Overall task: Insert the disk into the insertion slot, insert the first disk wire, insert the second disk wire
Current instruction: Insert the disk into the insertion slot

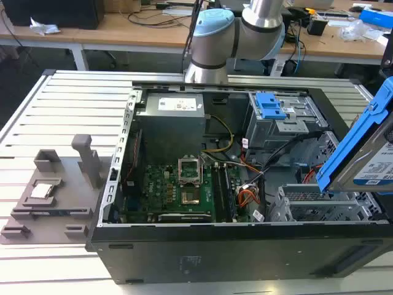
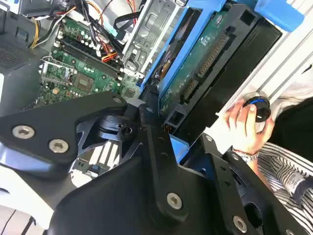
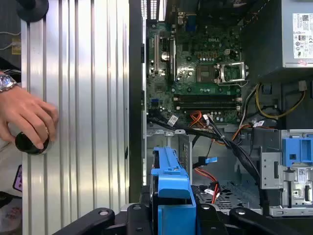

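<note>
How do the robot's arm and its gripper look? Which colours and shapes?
The arm is made of silver metal tubes with rounded pale blue joint caps. The gripper is matt black, built of flat angular links joined by silver screws.

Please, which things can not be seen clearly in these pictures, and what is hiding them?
Disk: its far end is cut off by the exterior view's right edge.
Insertion slot: its inside, behind its own perforated walls in the exterior view.
Cables: which two serve the disk, too tangled in the first wrist view.
Black knob: half covered by a hand, first wrist view.
</note>
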Tool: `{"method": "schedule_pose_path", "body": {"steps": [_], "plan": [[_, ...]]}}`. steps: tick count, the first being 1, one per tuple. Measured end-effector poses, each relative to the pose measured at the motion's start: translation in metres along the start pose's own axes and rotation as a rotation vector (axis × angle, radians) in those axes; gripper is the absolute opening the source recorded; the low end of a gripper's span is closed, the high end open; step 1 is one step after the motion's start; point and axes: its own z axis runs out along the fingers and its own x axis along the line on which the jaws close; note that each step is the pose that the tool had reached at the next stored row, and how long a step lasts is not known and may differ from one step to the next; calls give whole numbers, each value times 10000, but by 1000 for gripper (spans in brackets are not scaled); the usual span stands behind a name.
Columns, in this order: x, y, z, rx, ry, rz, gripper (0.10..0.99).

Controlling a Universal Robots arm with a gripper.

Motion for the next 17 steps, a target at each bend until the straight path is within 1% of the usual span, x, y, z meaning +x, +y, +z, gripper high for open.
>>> {"method": "schedule_pose_path", "body": {"steps": [1,3,5,6,8,10,17], "plan": [[1,6,3,0,0,1,365],[1,55,13,-1,-1,-1,365],[2,87,15,0,-1,-1,365],[2,117,17,0,-1,-2,365],[3,142,20,0,-1,-2,365],[4,183,25,0,-1,-1,365],[4,238,37,0,-1,-2,365]]}}
